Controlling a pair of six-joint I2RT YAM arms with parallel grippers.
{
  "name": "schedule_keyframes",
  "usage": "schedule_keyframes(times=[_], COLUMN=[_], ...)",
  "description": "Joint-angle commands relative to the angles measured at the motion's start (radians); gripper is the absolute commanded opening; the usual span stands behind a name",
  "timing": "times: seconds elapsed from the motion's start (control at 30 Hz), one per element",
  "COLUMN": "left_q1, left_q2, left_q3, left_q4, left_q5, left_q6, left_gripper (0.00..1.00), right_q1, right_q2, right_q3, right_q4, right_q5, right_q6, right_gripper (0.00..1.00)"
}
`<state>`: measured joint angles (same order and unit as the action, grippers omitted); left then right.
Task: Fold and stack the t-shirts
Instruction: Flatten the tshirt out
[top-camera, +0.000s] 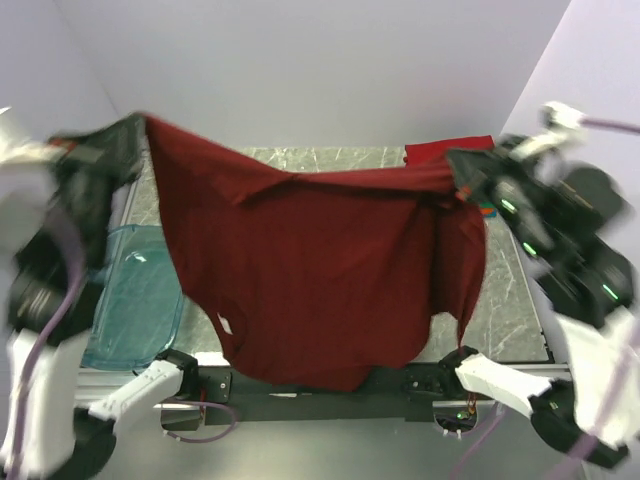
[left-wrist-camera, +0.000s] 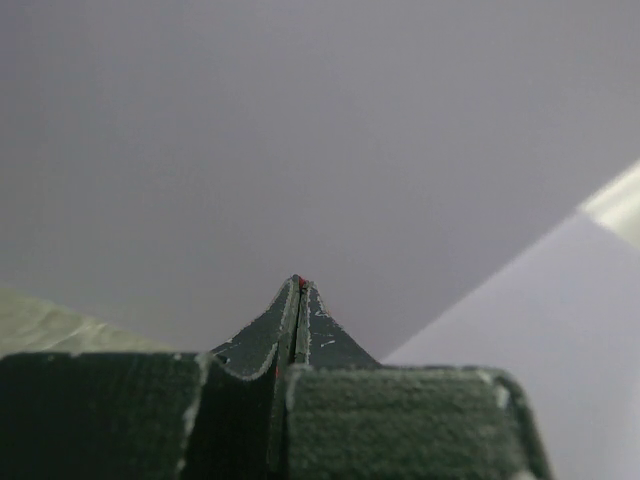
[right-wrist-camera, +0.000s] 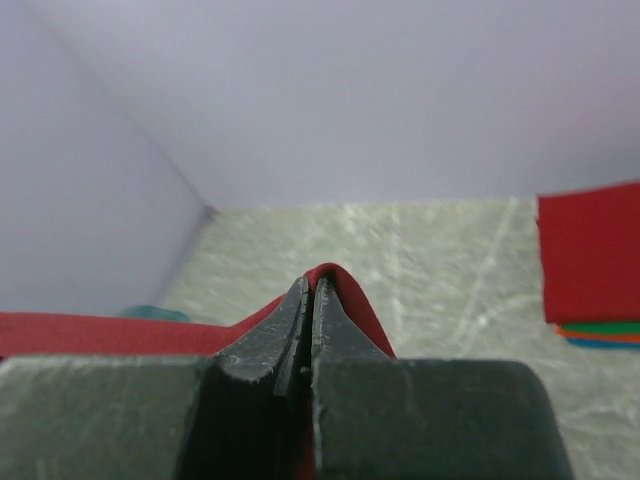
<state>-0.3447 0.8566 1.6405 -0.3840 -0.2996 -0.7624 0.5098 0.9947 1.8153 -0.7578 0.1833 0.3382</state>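
- Maroon cloth in the air: the maroon t-shirt (top-camera: 320, 270) hangs spread between our two grippers. Its top edge is stretched from one to the other and its hem dangles low in front of the arm bases.
- On the left gripper (left-wrist-camera: 300, 288) the jaws are pressed together on the shirt's left corner. Only a sliver of red shows at the tips, so we judge this hold thin; an outward tug could pull the corner free and drop that side.
- Below and inward of that gripper sits the teal bin (top-camera: 135, 295). If the shirt is lowered carelessly, its cloth could drape over the bin's rim.
- Beneath the span between the grippers, the table (top-camera: 340, 157) shows bare marbled surface, which is our open room for laying the shirt flat.
- On the right gripper (right-wrist-camera: 312, 292) the jaws are clamped on a fold of the shirt's right edge, and cloth wraps over the tips.
- Near this gripper, to the right of its fingertips in the wrist view, the folded t-shirts (right-wrist-camera: 590, 255) lie stacked, red on top. Trailing cloth could sweep and upset them.
- Outward of both grippers the walls (top-camera: 300, 70) stand close, leaving little room to widen the stretch.
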Motion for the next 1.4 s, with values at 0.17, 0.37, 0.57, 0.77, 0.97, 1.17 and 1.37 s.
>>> schedule_keyframes(times=[0.17,0.37,0.57,0.77,0.97,1.17,1.37], left_q1=[0.108,0.291,0.342,0.342,0.34,0.342,0.342], left_q2=[0.432,0.729,0.698,0.294,-0.086,-0.29,-0.257], left_q3=[0.188,0.661,0.667,-0.032,-0.666,-0.947,-0.887], left_q4=[0.065,0.042,0.134,0.215,0.113,-0.074,-0.118], left_q5=[-0.101,0.143,0.248,0.127,0.042,0.065,0.137], left_q6=[0.123,0.117,0.109,0.129,-0.096,-0.221,-0.189], left_gripper=[0.01,0.01,0.01,0.01,0.01,0.19,0.99], right_q1=[-0.231,-0.248,-0.249,-0.229,-0.039,0.045,0.047], right_q2=[0.315,0.675,0.555,0.394,0.325,0.23,0.234], right_q3=[0.05,0.634,0.537,0.147,-0.198,-0.56,-0.629], right_q4=[0.167,-0.027,0.041,0.048,-0.104,-0.016,0.057], right_q5=[-0.261,-0.357,-0.352,-0.361,-0.144,-0.129,-0.153], right_q6=[-0.068,-0.165,-0.182,-0.217,-0.255,-0.165,-0.128], right_gripper=[0.0,0.0,0.0,0.0,0.0,0.32,0.73])
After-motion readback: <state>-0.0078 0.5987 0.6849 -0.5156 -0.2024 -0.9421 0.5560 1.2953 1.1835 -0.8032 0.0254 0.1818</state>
